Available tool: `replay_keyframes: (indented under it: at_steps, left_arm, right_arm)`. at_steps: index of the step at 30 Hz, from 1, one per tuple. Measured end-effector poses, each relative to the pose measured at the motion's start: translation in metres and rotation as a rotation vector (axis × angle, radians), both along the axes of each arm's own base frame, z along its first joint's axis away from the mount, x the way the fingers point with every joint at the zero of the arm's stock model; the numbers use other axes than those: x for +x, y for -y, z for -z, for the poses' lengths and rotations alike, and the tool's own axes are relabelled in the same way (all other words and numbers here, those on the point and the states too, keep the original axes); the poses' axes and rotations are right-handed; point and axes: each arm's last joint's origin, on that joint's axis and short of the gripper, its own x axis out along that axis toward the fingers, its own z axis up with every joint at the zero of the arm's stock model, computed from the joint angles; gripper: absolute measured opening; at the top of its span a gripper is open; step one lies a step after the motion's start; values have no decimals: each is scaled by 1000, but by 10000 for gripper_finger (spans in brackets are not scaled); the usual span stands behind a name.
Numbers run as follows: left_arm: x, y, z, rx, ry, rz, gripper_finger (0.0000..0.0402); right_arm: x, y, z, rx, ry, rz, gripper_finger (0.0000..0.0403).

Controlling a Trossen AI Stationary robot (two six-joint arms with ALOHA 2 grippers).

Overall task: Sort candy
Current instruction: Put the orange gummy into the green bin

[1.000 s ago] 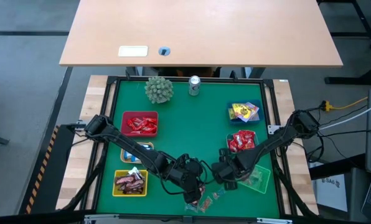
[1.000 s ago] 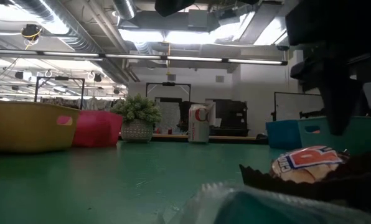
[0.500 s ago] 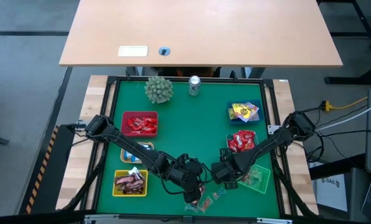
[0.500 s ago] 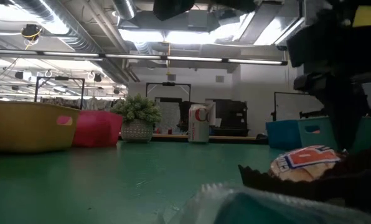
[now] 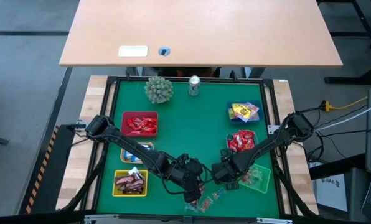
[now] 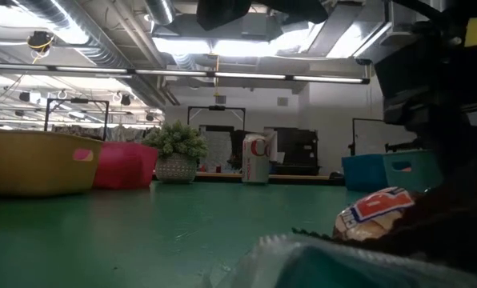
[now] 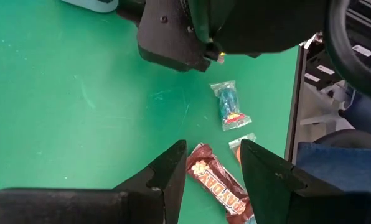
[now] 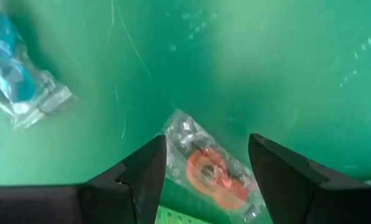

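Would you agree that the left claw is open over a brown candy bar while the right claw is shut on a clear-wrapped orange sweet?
Not quite: the right claw is open, its fingers either side of the orange sweet, as the right wrist view shows. The left claw is indeed open over the brown candy bar.

The high view looks straight down on the whole green bench [image 5: 185, 124]. The low view sits at bench level, facing the far silver can [image 6: 255, 169], also seen from above. Each wrist view looks down close on the mat; both share the blue-wrapped candy [image 7: 229, 106]
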Motion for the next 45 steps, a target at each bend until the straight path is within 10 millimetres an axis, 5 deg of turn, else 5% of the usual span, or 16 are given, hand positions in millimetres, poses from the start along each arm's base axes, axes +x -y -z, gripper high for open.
replay_keyframes:
  at_steps: [21,31,45]
  left_arm:
    - [0,0,0,2,3,-3,137]
    - [-1,2,1,-55,-31,50,137]
    - [-31,36,-17,-17,-21,173,137]
  right_arm:
    - [-2,0,1,22,-29,-5,227]
    - [1,-2,17,-2,-64,-4,223]
    - [0,-2,17,-1,-71,-14,70]
